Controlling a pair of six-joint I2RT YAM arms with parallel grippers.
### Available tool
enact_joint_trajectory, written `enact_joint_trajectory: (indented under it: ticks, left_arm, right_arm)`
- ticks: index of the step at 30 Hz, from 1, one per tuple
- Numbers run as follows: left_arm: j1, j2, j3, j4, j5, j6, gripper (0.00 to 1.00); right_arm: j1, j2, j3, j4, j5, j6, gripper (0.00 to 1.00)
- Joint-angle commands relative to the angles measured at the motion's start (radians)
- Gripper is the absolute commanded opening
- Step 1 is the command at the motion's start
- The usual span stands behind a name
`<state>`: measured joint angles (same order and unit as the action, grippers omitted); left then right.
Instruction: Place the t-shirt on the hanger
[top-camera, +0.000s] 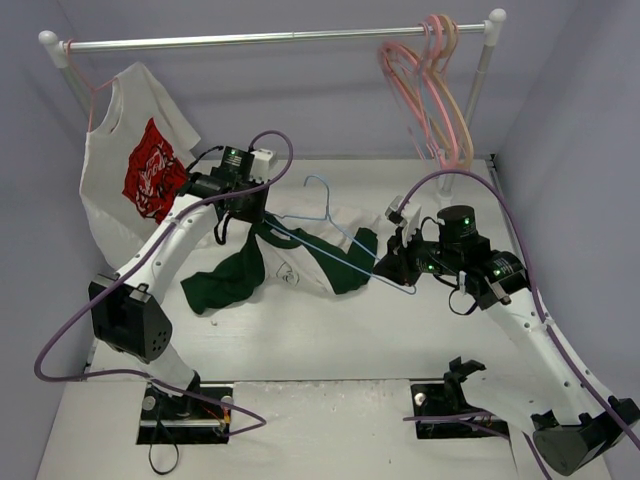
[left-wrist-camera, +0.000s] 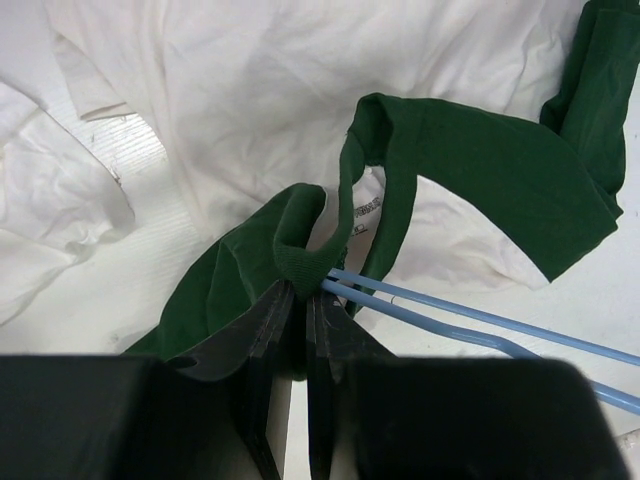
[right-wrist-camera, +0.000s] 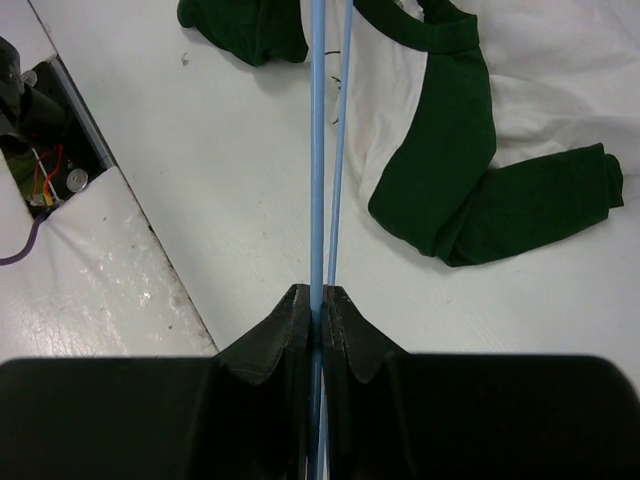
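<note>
**Top external: hanger at the collar, shirt not yet on it**

From above we see the t-shirt (top-camera: 300, 262) lying crumpled on the surface (top-camera: 330, 340) between the two arms. The hanger (top-camera: 360, 247) lies slantwise across it, with its hook toward the back. The left pincer (top-camera: 248, 212) sits over the collar end, and the right pincer (top-camera: 392, 265) has the hanger's near corner.

We judge the task roughly at its threading step. Both things are gripped and one hanger end has reached the neck. No shoulder is on the wire yet, though, so all the dressing and lifting is left.

The left wrist view adds what the top view hides. That pincer is clamped tight on a fold of the dark green collar, and the blue wires run right up to its fingertips. We cannot tell whether the wire is inside the neck opening.

The right wrist view shows its jaws narrow, pinching the blue wire, which runs straight away toward the shirt. Only the top view shows the rail (top-camera: 280, 38) behind, with the pink hangers (top-camera: 430, 80) and a white shirt with a red graphic (top-camera: 140, 160).
</note>
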<state>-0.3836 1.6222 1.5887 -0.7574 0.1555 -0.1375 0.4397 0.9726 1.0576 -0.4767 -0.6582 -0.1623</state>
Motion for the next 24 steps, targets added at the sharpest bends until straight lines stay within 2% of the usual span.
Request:
enact_joint_trajectory:
  ticks: [1,16,20,24]
  left_arm:
    - [-0.001,-0.056,0.017,0.066,-0.011,0.012,0.10]
    - [0.009,-0.079,0.036,0.110,-0.106,0.018,0.10]
    - [0.009,-0.096,0.031,0.118,-0.051,0.015,0.10]
    - [0.009,-0.116,0.027,0.115,0.080,0.004,0.10]
  right_arm:
    - [0.008,-0.005,0.004,0.092,-0.076,0.012,0.00]
    - [0.022,-0.038,-0.027,0.072,-0.098,0.024,0.00]
    - [0.022,-0.029,-0.033,0.079,-0.106,0.023,0.00]
    - [0.024,-0.028,-0.059,0.133,-0.107,0.030,0.00]
